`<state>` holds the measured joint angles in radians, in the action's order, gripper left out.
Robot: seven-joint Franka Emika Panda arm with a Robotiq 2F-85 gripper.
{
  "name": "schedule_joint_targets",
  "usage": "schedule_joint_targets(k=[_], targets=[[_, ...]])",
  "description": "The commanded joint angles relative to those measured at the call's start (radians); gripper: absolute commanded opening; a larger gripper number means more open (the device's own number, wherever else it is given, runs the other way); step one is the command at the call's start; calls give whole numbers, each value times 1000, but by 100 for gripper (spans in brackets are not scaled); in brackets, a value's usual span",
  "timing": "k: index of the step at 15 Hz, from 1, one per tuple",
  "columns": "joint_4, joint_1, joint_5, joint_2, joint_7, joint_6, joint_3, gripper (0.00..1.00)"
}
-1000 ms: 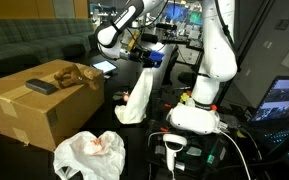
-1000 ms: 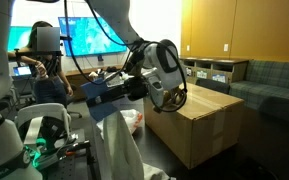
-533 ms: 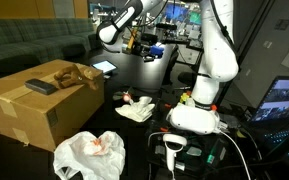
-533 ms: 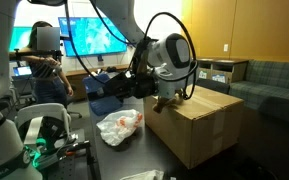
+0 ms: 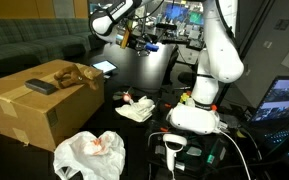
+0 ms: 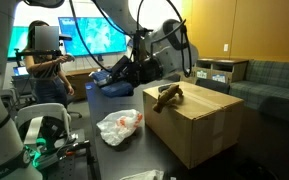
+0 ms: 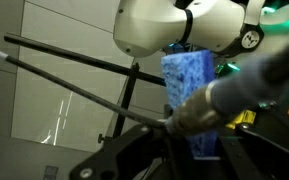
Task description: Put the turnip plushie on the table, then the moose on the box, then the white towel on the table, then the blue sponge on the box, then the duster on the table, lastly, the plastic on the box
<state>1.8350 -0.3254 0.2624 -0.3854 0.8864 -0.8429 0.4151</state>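
Note:
My gripper [image 5: 136, 40] is just above the dark table, also seen in an exterior view [image 6: 134, 68]. In the wrist view the blue sponge [image 7: 189, 90] stands between the dark jaws [image 7: 189, 150], which are shut on it. A grey sleeve with black cables crosses in front of it. The white towel [image 5: 136, 110] lies crumpled on the table [image 5: 154, 75], with a small pinkish thing beside it. The brown moose [image 5: 74, 74] [image 6: 167, 95] lies on the cardboard box [image 5: 29, 115] [image 6: 199, 125]. The plastic bag [image 5: 89, 155] [image 6: 119, 124] lies on the table in front of the box. I cannot make out the duster.
A dark flat object [image 5: 41, 86] lies on the box top beside the moose. The robot's white base [image 5: 199, 115] stands close to the towel. A person with a headset [image 6: 44, 60] stands beyond the table, near monitors. A couch [image 6: 269, 80] stands behind the box.
The white towel hung below the gripper a second ago and has dropped onto the table. The gripper has risen and swung away with the blue sponge.

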Motion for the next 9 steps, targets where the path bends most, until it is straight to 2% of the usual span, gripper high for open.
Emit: schedule_joint_targets(k=[1, 4, 6, 7, 9], targets=[[-132, -67, -49, 39, 71, -1, 61, 3], [-287, -70, -180, 12, 94, 6, 76, 3], [-416, -50, -290, -19, 131, 21, 62, 3], [-475, 71, -326, -14, 196, 20, -83, 3], [-566, 110, -404, -39, 260, -27, -141, 3]])
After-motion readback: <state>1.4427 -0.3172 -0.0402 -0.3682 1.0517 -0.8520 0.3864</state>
